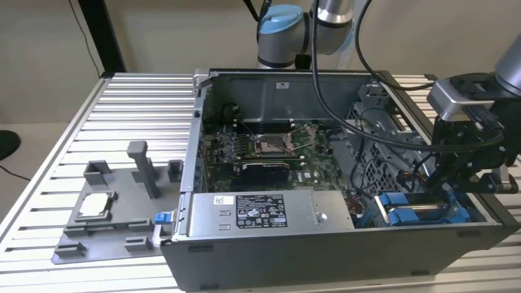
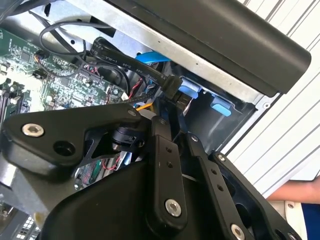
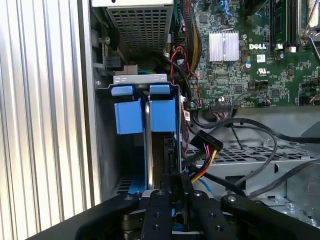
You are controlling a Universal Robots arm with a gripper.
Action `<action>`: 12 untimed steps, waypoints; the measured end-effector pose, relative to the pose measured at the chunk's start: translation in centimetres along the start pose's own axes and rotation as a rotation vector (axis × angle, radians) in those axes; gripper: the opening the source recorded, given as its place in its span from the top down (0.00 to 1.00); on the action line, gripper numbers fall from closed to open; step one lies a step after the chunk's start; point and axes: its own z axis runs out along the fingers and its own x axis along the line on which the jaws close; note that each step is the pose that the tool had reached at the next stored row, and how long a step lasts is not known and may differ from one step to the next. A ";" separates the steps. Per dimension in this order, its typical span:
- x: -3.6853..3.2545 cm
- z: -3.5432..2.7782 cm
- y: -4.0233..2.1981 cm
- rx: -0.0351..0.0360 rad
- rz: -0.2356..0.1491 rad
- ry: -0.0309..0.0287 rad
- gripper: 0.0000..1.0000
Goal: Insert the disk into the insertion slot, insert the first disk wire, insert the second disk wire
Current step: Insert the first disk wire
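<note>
- Already the disk (image 3: 163, 116) is down in the insertion slot (image 3: 140, 78), its blue carrier tabs level with the bay's metal lip. So the slot step looks done, and the work now is on the wiring.
- In the exterior view the bay lies at about four o'clock from the motherboard (image 1: 269, 146). That is the case's near corner, just beside the power-supply box (image 1: 269, 210).
- The gripper (image 2: 176, 112) reaches down into that corner, in line with the disk's carrier. Its fingers are drawn together on the black plug of a disk wire (image 2: 172, 86).
- The grip is close to the plug end, probably so the slack cable cannot swing the plug off line as it meets the disk's edge.
- I cannot tell whether the plug is seated yet.
- A second plug (image 3: 207, 142), with yellow, red and black leads, hangs free just beside the bay, apart from the fingers.
- A grey fixture tray (image 1: 106, 207) lies at nine o'clock from the case, well apart from the gripper.
</note>
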 end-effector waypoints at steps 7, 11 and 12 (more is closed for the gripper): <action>0.01 0.35 -0.01 -0.0001 0.000 -0.0001 1.00; 0.02 0.64 -0.02 0.0000 0.000 0.0009 1.00; 0.02 0.70 -0.02 0.0000 0.000 0.0006 1.00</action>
